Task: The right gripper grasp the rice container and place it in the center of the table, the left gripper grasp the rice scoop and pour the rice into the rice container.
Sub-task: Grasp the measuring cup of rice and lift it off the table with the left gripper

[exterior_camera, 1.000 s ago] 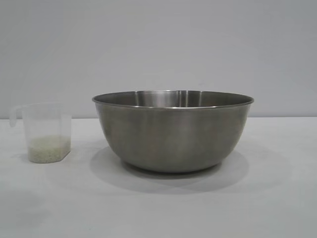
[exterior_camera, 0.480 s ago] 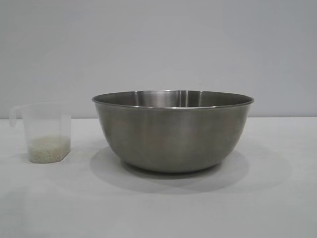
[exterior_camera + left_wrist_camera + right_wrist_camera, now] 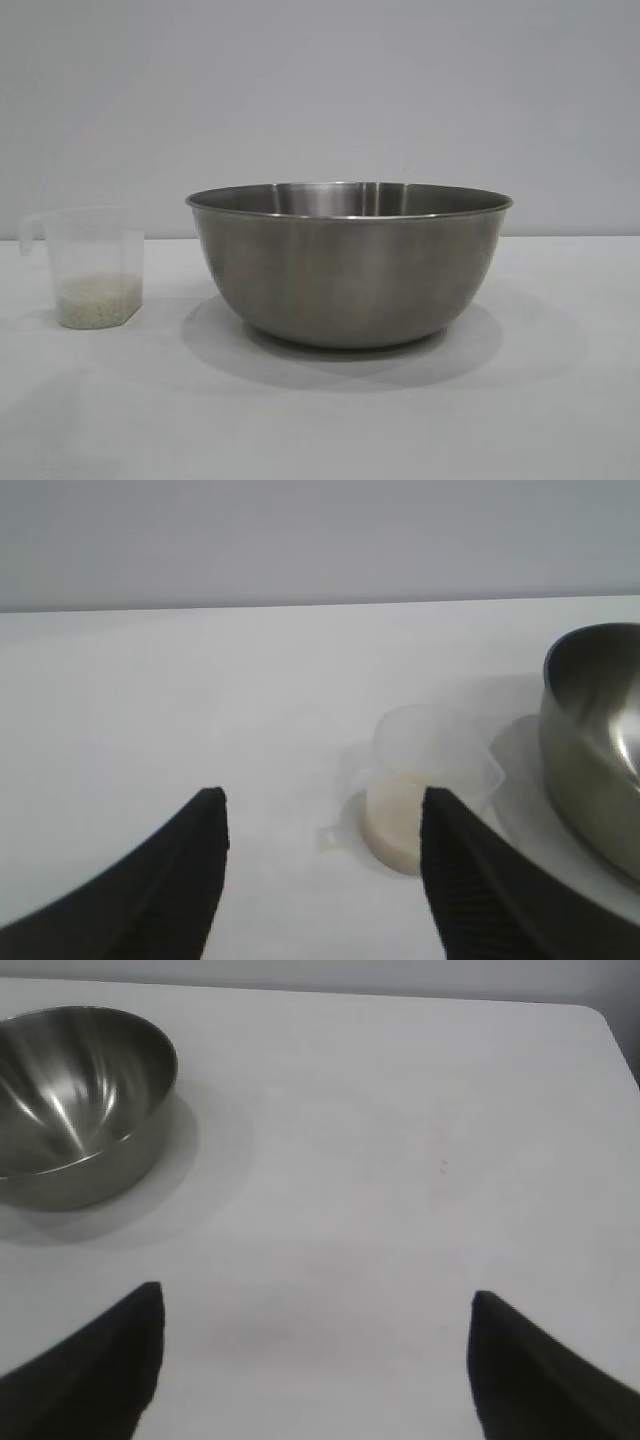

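Note:
The rice container [image 3: 348, 265], a big steel bowl, stands near the middle of the white table [image 3: 560, 400]; it also shows in the left wrist view [image 3: 600, 740] and the right wrist view [image 3: 75, 1100]. To its left stands the clear rice scoop [image 3: 92, 265], upright, with a shallow layer of rice [image 3: 97, 300] at its bottom. My left gripper [image 3: 320, 805] hangs open above the table, the rice scoop [image 3: 425, 795] a little ahead of it and partly behind one finger. My right gripper [image 3: 315, 1300] is open over bare table, well away from the bowl. Neither gripper shows in the exterior view.
A plain grey wall [image 3: 320, 90] rises behind the table. The table's far edge and rounded corner [image 3: 595, 1015] show in the right wrist view.

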`<act>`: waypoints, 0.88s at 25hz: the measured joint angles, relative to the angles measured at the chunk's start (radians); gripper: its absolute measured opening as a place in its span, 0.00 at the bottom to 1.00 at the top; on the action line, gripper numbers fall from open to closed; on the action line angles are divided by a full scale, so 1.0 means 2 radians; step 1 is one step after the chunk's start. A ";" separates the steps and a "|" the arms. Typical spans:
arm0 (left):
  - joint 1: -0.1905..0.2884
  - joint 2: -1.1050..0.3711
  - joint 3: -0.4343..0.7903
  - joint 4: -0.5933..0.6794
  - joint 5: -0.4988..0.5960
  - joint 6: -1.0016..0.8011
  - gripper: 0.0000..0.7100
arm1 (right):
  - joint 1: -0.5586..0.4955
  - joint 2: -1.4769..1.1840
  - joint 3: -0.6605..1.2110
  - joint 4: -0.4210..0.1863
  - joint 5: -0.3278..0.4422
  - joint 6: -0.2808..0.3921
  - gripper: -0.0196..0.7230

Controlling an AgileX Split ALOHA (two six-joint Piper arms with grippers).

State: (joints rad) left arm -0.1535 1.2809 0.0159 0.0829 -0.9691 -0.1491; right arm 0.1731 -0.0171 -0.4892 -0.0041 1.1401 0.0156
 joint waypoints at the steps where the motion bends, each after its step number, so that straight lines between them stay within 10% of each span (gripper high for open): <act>1: 0.000 0.027 0.000 0.004 -0.029 -0.001 0.60 | 0.000 0.000 0.000 0.000 0.000 0.000 0.75; 10: 0.000 0.246 -0.031 0.008 -0.083 -0.006 0.60 | 0.000 0.000 0.000 0.001 0.000 0.000 0.75; 22: 0.000 0.273 -0.075 0.019 -0.084 -0.016 0.60 | 0.000 0.000 0.000 0.001 0.000 0.000 0.75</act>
State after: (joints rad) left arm -0.1535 1.8261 -0.1334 0.1213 -1.1368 -0.1812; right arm 0.1731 -0.0171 -0.4892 -0.0024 1.1401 0.0156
